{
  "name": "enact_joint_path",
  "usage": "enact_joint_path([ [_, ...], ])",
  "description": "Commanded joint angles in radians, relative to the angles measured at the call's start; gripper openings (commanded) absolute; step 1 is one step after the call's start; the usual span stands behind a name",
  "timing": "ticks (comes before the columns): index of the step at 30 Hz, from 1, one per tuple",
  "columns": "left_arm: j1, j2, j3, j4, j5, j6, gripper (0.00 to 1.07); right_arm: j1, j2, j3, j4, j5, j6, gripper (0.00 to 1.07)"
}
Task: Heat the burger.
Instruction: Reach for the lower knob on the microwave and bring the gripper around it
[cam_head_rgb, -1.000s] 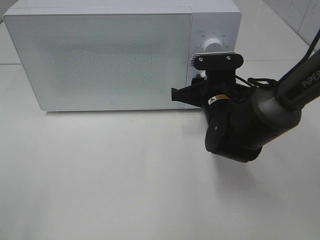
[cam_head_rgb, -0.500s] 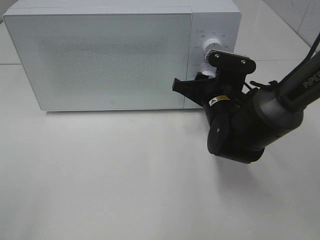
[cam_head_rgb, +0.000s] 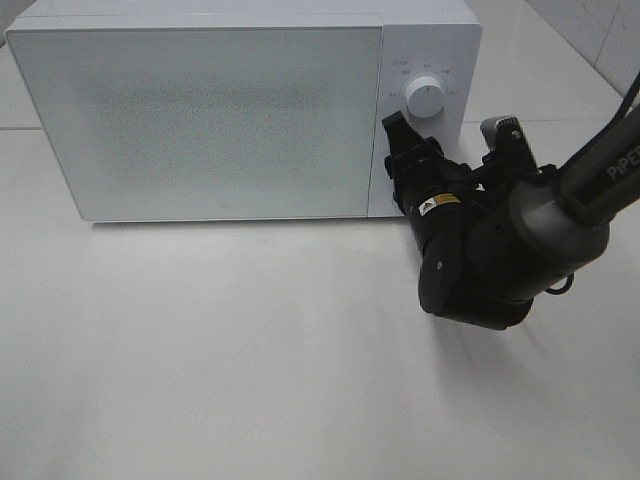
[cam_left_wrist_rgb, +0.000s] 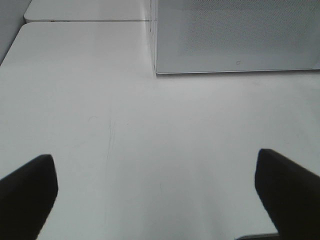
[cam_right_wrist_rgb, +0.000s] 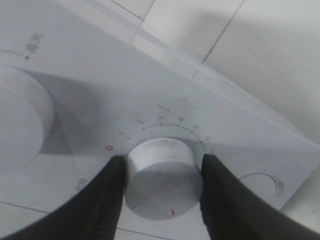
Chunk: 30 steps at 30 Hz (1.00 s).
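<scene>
My black right gripper (cam_right_wrist_rgb: 162, 169) is clenched on a white round plastic dial (cam_right_wrist_rgb: 164, 182) with a scale reading 0 upward. The dark arm (cam_head_rgb: 600, 170) is marked "PiPER". My left gripper (cam_left_wrist_rgb: 155, 162) is released.

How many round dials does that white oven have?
2, both on the microwave: the upper dial, and the lower dial beneath it, gripped by the right claw.

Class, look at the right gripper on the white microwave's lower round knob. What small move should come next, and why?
Probably a roll of the wrist, to turn the white round lower knob along its numbered scale. The right gripper is closed on that knob, one finger on each side, and the white microwave has its door shut. The burger is not in view.
</scene>
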Motion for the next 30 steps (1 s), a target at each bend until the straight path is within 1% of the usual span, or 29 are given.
enact_joint_path([
  [1, 0.002, -0.02, 0.004, -0.008, -0.013, -0.006, 1.0, 0.005, -0.011, -0.035, -0.221, -0.022, 0.15, 0.0],
  [3, 0.002, -0.02, 0.004, -0.008, -0.013, -0.006, 1.0, 0.005, -0.011, -0.035, -0.223, -0.022, 0.282, 0.0],
  [6, 0.002, -0.02, 0.004, -0.008, -0.013, -0.006, 1.0, 0.005, -0.011, -0.035, -0.223, -0.022, 0.313, 0.0],
  [8, 0.002, -0.02, 0.004, -0.008, -0.013, -0.006, 1.0, 0.005, -0.011, -0.035, -0.223, -0.022, 0.487, 0.0],
  [9, 0.002, -0.02, 0.004, -0.008, -0.013, -0.006, 1.0, 0.005, -0.011, -0.035, -0.223, -0.022, 0.487, 0.0],
  [11, 0.002, -0.02, 0.004, -0.008, -0.013, -0.006, 1.0, 0.005, -0.011, -0.035, -0.223, -0.021, 0.594, 0.0],
  [14, 0.002, -0.02, 0.004, -0.008, -0.013, -0.006, 1.0, 0.005, -0.011, -0.035, -0.223, -0.021, 0.626, 0.0],
  [16, 0.002, -0.02, 0.004, -0.008, -0.013, -0.006, 1.0, 0.005, -0.011, -0.035, -0.222, -0.021, 0.762, 0.0],
  [21, 0.002, -0.02, 0.004, -0.008, -0.013, -0.006, 1.0, 0.005, -0.011, -0.035, -0.218, -0.021, 0.833, 0.0],
  [30, 0.002, -0.02, 0.004, -0.008, -0.013, -0.006, 1.0, 0.005, -0.011, -0.035, -0.217, -0.022, 0.848, 0.0],
])
